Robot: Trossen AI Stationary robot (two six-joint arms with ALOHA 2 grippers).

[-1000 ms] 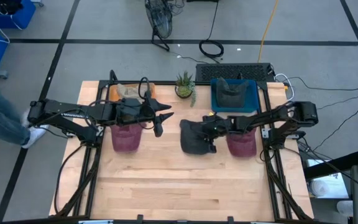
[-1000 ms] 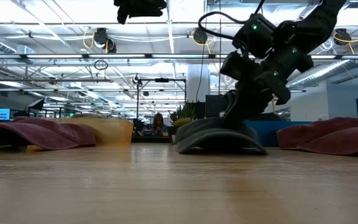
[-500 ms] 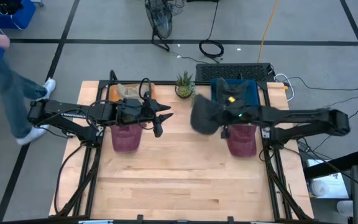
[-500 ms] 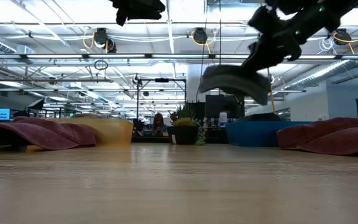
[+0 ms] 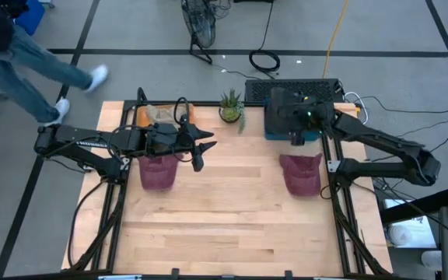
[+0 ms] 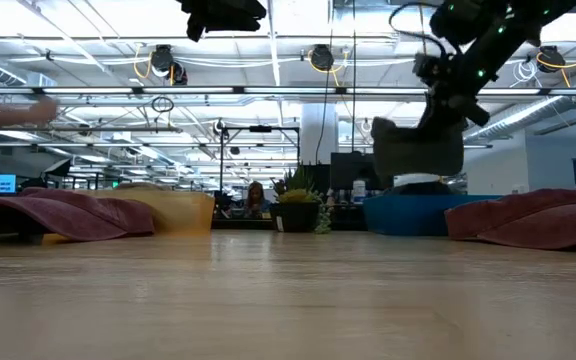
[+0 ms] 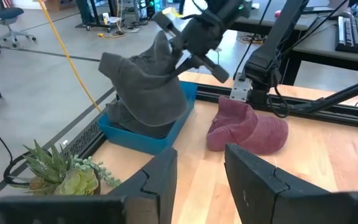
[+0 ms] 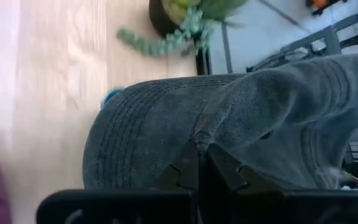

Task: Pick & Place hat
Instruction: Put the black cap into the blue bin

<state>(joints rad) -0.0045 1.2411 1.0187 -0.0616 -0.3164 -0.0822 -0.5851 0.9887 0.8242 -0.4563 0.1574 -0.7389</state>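
Note:
A dark grey hat (image 7: 146,87) hangs over the blue tray (image 7: 180,118) at the table's far right, with my right gripper (image 7: 174,51) shut on it. In the high view the hat (image 5: 282,109) covers most of the tray (image 5: 316,134). Another dark hat (image 7: 126,118) lies in the tray under it. My left gripper (image 5: 204,148) hovers open and holds nothing, left of the table's middle and high above it. My right gripper pinches a bunched fold of the grey hat's cloth (image 8: 199,144) between its two shut fingers, at the hat's upper end (image 7: 164,48). The fingers slant down at it from the table's right. The hat hangs below them, clear of the tray.
One maroon hat (image 5: 302,173) lies on the table near the tray, another (image 5: 158,171) under my left arm. An orange tray (image 5: 142,114) and a potted plant (image 5: 231,106) stand along the far edge. A person walks past on the left.
My right gripper has lifted the grey hat off the table's middle and carried it up and toward the far right, over the blue tray, turning as it went. The hat now hangs clear of the table. A person has walked past the table's left side.

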